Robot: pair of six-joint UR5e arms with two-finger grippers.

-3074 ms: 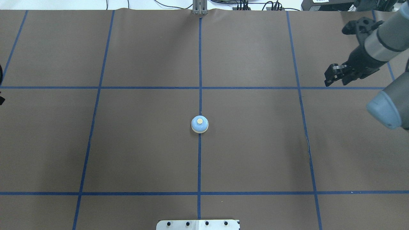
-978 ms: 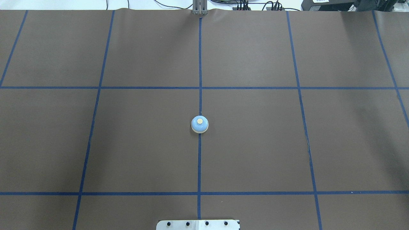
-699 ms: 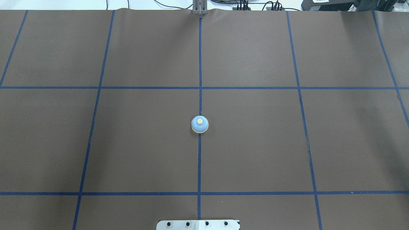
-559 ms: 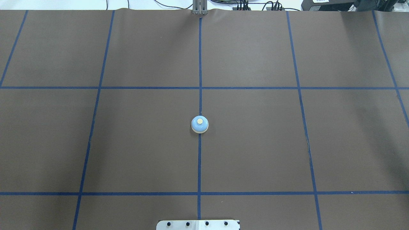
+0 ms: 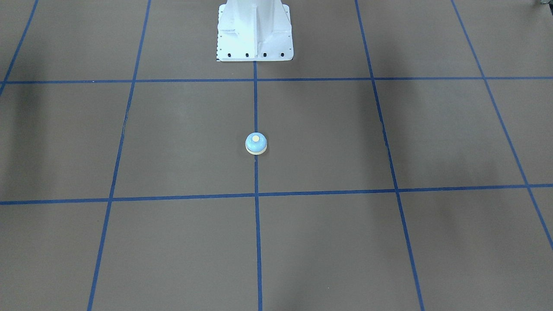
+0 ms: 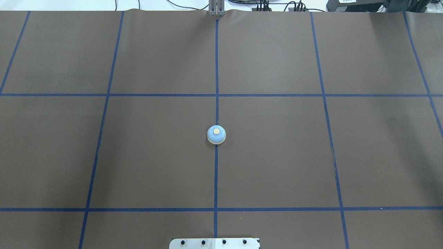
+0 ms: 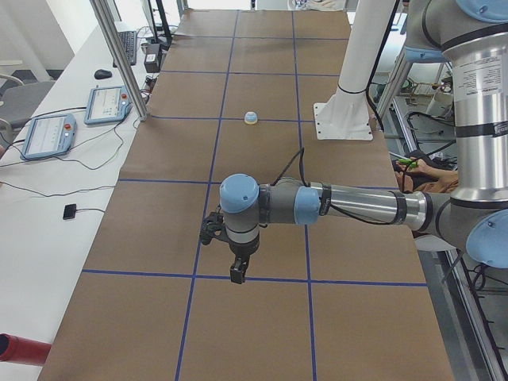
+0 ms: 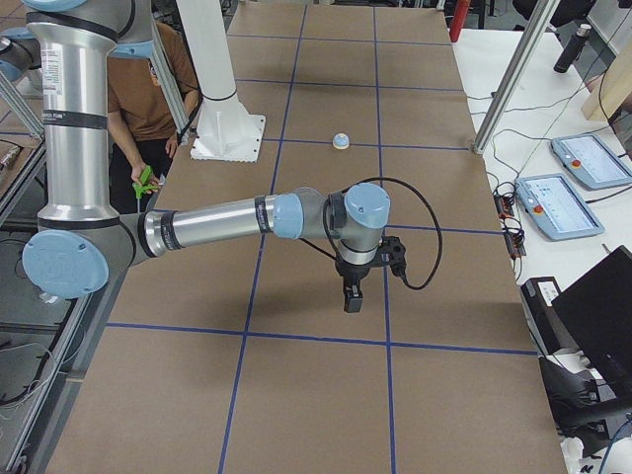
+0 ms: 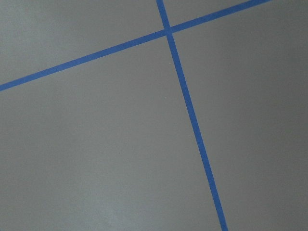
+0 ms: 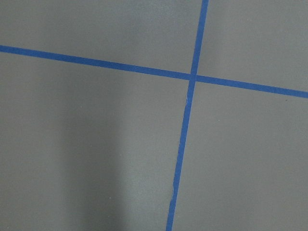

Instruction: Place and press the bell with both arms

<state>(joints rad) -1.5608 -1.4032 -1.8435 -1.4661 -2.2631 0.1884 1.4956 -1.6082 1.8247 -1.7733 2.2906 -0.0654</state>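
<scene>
The small light-blue bell (image 6: pixel 216 134) with a cream base and button stands upright on the centre blue line of the brown table. It also shows in the front view (image 5: pixel 255 143), the left side view (image 7: pixel 251 117) and the right side view (image 8: pixel 341 141). No gripper is near it. My left gripper (image 7: pixel 236 274) hangs over the table far from the bell, seen only in the left side view. My right gripper (image 8: pixel 353 299) hangs likewise, seen only in the right side view. Both are open. Both wrist views show only bare mat and blue tape.
The white pedestal base (image 5: pixel 254 32) stands behind the bell on the robot's side. Blue tape lines (image 6: pixel 216 95) divide the brown mat into squares. A person in a brown shirt (image 8: pixel 148 89) sits beside the pedestal. Tablets (image 7: pixel 107 103) lie beyond the table's far edge.
About three seconds ago my right arm and gripper showed at the overhead view's right edge; they have since moved out of that view. The bell has not moved.
</scene>
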